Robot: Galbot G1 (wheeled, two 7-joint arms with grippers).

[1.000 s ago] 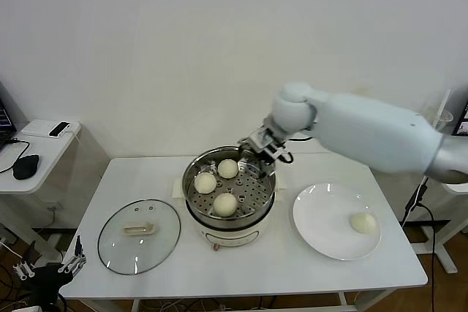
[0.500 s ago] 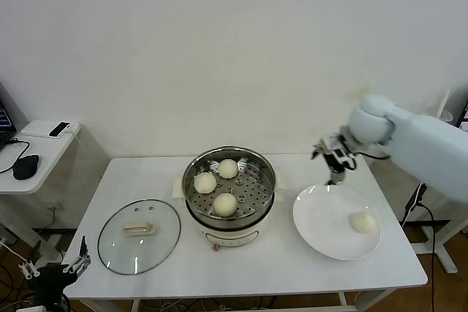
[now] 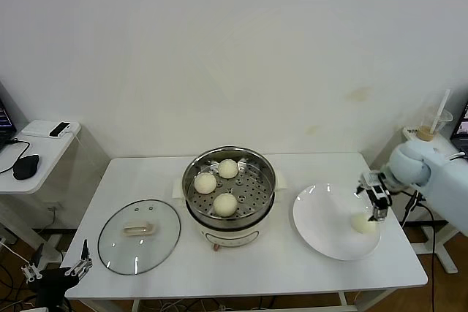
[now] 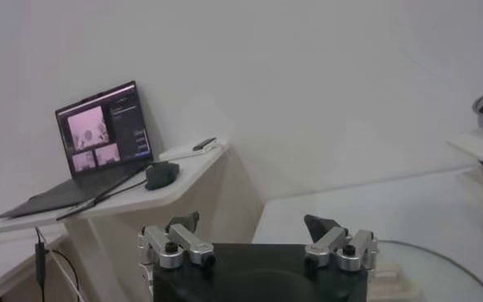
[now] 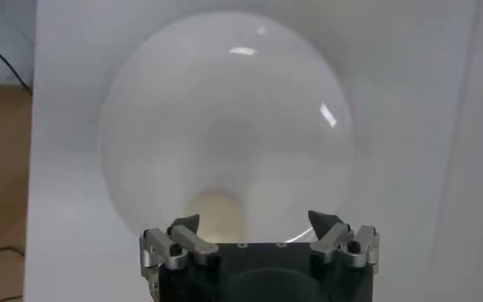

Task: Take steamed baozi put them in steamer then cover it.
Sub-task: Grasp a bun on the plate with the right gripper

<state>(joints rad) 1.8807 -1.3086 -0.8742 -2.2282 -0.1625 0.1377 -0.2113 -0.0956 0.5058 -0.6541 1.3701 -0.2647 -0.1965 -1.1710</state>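
Observation:
Three baozi (image 3: 225,204) lie on the perforated tray of the steel steamer (image 3: 263,169) at the table's middle. A fourth baozi (image 3: 363,223) rests on the white plate (image 3: 322,217) at the right. My right gripper (image 3: 376,201) hovers open just above that baozi at the plate's right side; in the right wrist view the baozi (image 5: 215,215) shows just ahead of the open gripper (image 5: 256,221), nothing between the jaws. The glass cover (image 3: 139,235) with its cream handle lies flat on the table at the left. My left gripper (image 3: 57,268) hangs open, parked above table height just off the table's front left corner.
A side table (image 3: 36,155) with a mouse and a phone stands at the far left; a laptop (image 4: 102,139) sits on it. A cup with a straw (image 3: 431,128) stands at the far right. The steamer rests on a white base (image 3: 230,237).
My right arm has swung from over the steamer's back rim across to the right and come down over the plate's baozi. The left arm has barely moved.

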